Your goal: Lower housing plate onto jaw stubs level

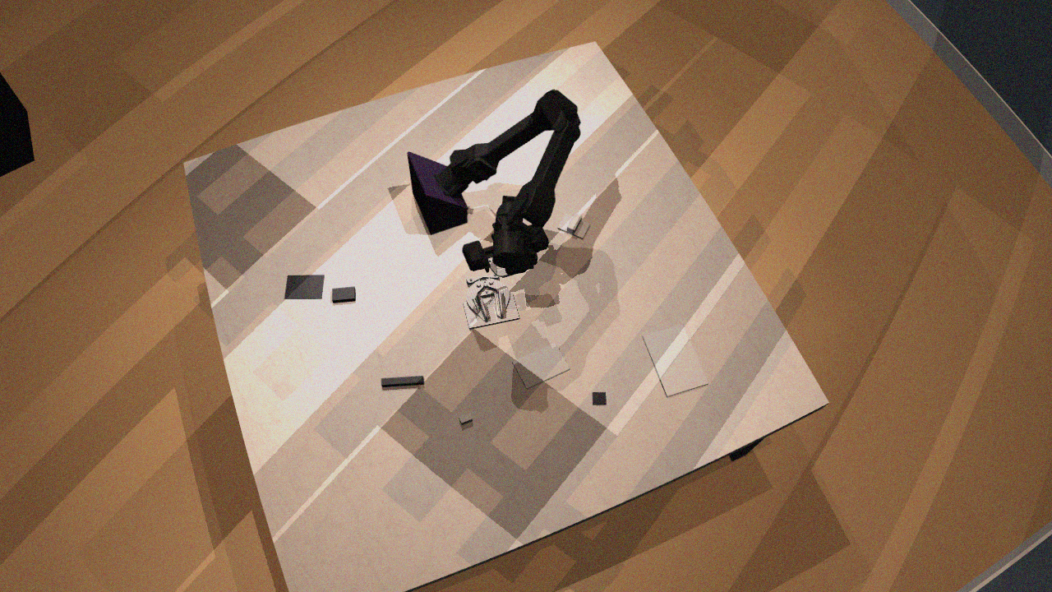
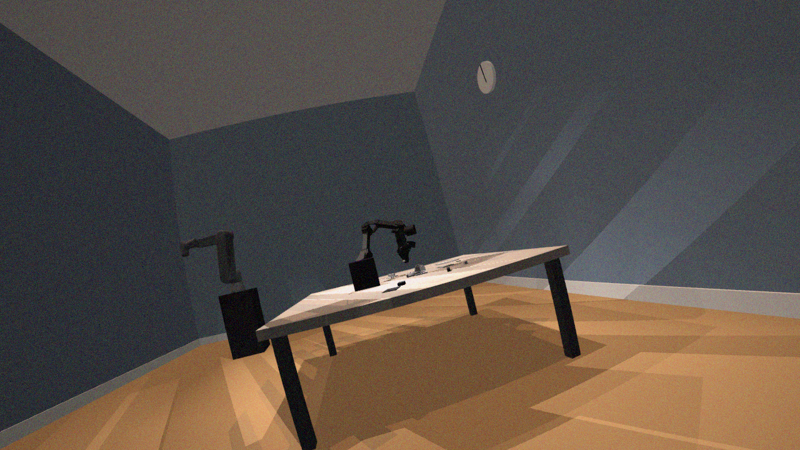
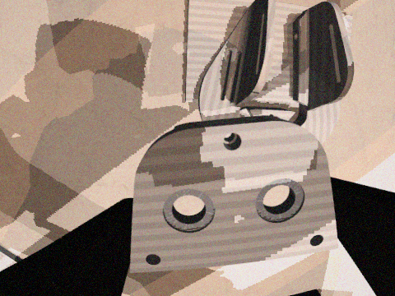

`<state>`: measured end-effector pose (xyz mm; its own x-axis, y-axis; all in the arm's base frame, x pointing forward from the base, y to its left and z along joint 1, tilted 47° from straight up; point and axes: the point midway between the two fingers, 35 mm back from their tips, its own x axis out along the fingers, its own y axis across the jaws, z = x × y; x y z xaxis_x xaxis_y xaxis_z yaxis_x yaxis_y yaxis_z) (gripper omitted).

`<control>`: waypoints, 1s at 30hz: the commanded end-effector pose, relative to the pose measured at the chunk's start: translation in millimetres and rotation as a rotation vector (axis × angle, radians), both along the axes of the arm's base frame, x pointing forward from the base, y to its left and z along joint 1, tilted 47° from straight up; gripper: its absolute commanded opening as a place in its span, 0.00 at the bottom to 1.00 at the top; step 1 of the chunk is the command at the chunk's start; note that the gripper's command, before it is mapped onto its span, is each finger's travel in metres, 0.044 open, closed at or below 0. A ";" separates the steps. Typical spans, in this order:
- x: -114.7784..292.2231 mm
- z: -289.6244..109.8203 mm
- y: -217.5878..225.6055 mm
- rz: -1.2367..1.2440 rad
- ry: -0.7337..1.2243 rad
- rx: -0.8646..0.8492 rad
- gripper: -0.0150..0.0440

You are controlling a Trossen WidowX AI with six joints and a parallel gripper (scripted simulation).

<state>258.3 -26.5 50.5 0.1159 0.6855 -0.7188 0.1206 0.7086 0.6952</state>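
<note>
My gripper (image 1: 501, 270) (image 2: 405, 260) (image 3: 226, 197) is shut on the pale housing plate (image 3: 263, 160), one black finger at each side edge in the wrist view. The plate has two ringed round holes, a small hole near its rounded edge and two small dark holes. It is held in the air. Beyond its rounded edge are the two upright jaws, the left one (image 3: 248, 57) and the right one (image 3: 329, 62), on a pale base (image 3: 197, 37) (image 1: 513, 318). The plate's near view covers the jaw stubs in the wrist view; in the top view small round features show behind the jaws.
A small pale stand (image 1: 574, 226) is beyond the gripper. A dark pad (image 1: 303, 287), a dark block (image 1: 343, 295) and a dark bar (image 1: 402, 381) lie left of the base. Two thin pale sheets (image 1: 544, 367) (image 1: 676, 364) and a dark square (image 1: 598, 398) lie right.
</note>
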 end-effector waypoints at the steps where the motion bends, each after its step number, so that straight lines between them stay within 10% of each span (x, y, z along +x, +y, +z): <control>1: -3.6 -11.0 -9.9 -0.025 0.023 0.012 0.85; 30: -16.4 -37.6 -33.1 -0.104 0.088 0.061 0.85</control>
